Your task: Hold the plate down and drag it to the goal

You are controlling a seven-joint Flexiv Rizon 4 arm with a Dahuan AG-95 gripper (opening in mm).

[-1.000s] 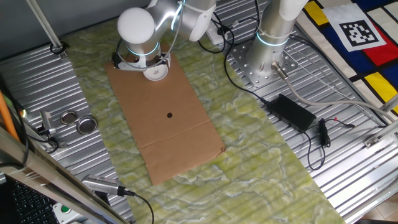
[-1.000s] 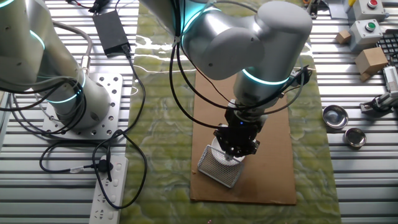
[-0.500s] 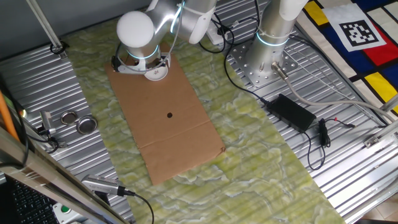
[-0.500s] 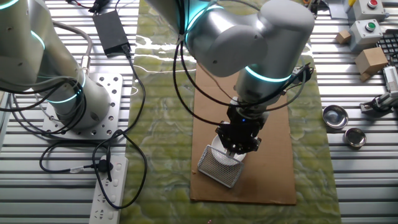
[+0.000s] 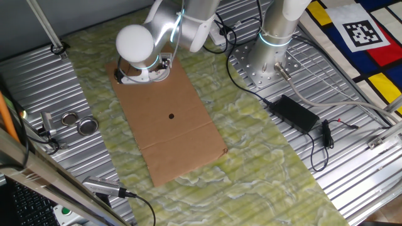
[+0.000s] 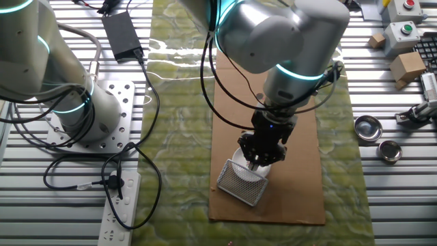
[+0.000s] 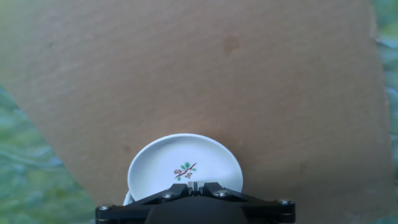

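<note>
The plate (image 7: 185,164) is a small white dish with a tiny twig pattern at its centre. It lies on a brown cardboard sheet (image 5: 169,119) near the sheet's far end (image 5: 159,75). My gripper (image 7: 194,186) is shut, with its fingertips together on the plate's near rim. In the other fixed view the gripper (image 6: 260,157) stands tilted on the plate (image 6: 240,158), which the hand mostly hides. A small dark dot (image 5: 171,115) marks the middle of the cardboard.
A white mesh piece (image 6: 242,183) lies against the plate. Two silvery tins (image 5: 78,122) sit on the metal table beside the green mat (image 5: 264,157). A second arm's base (image 5: 267,59), a power brick (image 5: 298,113) and cables lie to the side.
The arm's wrist has shifted a little over the plate. The plate stays at about the same spot on the cardboard, and the gripper stays shut.
</note>
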